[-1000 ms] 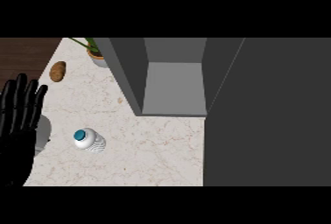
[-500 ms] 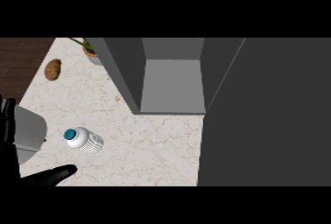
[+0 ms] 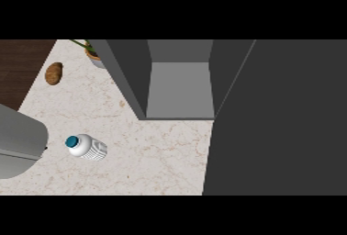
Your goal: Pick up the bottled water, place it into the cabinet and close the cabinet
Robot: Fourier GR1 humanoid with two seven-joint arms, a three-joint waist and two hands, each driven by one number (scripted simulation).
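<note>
On the right of the head view, the cabinet door (image 3: 278, 119) is the biggest thing: a dark grey slab, swung open, covering the counter from top to bottom edge. Just left of it sits the cabinet (image 3: 177, 78), open, w/ dark side walls and a lighter grey floor inside; nothing shows in the compartment. Its front edge meets the counter approx. mid-picture.

The counter (image 3: 156, 156) is pale marble w/ thin brownish veins, filling the space left of the door and below the cabinet. Top left, a strip of dark wood floor (image 3: 20, 69) runs beside the counter's edge.

At the left edge, a grey object stands on the counter, a broad rounded shape cut off by the frame. The left arm isn't in view. Its hand doesn't show here, so can't tell how far its fingers are open or whether they hold anything. Right hand: not visible at all.

The bottle (image 3: 86, 147) stands on the counter just right of the grey object, close to it but w/ a small gap; nothing grips it. Seen from above: white ribbed body, blue cap toward upper left. It's well apart from the cabinet, below and left of the opening.

Top centre-left, a potted plant (image 3: 93, 54) sits against the cabinet's left wall, partly cut by the top edge, green leaves showing. Left of it, near the counter's edge, lies a small brown oval item (image 3: 53, 73), prob. a potato, can't say for sure.
</note>
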